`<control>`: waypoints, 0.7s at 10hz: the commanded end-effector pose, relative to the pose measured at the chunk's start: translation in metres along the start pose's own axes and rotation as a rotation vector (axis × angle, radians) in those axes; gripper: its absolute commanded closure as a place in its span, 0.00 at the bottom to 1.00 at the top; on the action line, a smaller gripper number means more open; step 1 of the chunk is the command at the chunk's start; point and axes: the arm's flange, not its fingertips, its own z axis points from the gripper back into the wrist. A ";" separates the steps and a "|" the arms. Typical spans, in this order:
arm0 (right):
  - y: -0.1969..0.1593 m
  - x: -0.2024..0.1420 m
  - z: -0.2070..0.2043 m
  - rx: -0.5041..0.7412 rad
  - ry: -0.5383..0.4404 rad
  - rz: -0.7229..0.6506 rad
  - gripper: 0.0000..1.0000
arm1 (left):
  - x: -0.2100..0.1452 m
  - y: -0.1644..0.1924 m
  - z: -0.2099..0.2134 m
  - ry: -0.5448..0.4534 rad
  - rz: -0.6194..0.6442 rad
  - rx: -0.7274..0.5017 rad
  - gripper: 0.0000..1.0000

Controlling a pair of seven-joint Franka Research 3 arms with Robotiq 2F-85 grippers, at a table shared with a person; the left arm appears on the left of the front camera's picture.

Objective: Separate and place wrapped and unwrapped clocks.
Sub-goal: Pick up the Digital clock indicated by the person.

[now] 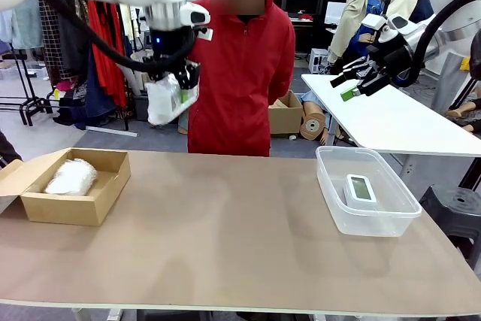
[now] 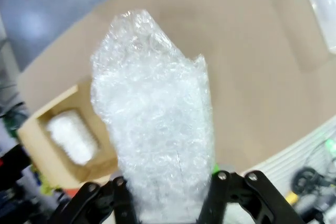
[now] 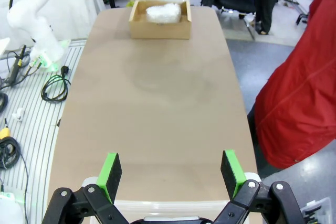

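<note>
My left gripper [image 1: 183, 80] hangs high above the table's left half, shut on a bubble-wrapped clock [image 1: 170, 98]. In the left wrist view that white crinkly bundle [image 2: 157, 129] rises between the black fingers [image 2: 123, 203]. A second wrapped clock [image 1: 71, 177] lies in the brown cardboard box [image 1: 101, 193] at the left, the same wrapped clock [image 2: 73, 136] showing below the held one. The bare white clock [image 1: 361, 188] with a grey screen lies in the clear plastic tub [image 1: 391, 219] at the right. My right gripper [image 1: 355, 84] is raised above the right side, open and empty, its green-padded fingers [image 3: 111, 172] spread wide.
A person in a red jacket [image 1: 240, 65] stands at the far edge of the table, behind my left gripper. A white table [image 1: 391, 118] stands at the back right. Brown tabletop [image 1: 225, 223] stretches between the box and the tub.
</note>
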 end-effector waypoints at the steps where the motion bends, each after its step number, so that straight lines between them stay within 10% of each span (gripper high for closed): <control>1: 0.001 0.001 0.000 0.002 -0.002 0.002 0.00 | 0.025 0.001 0.024 0.002 -0.025 0.067 1.00; 7: 0.001 0.001 0.000 0.002 -0.002 0.002 0.00 | 0.018 -0.005 0.033 -0.032 -0.033 0.086 1.00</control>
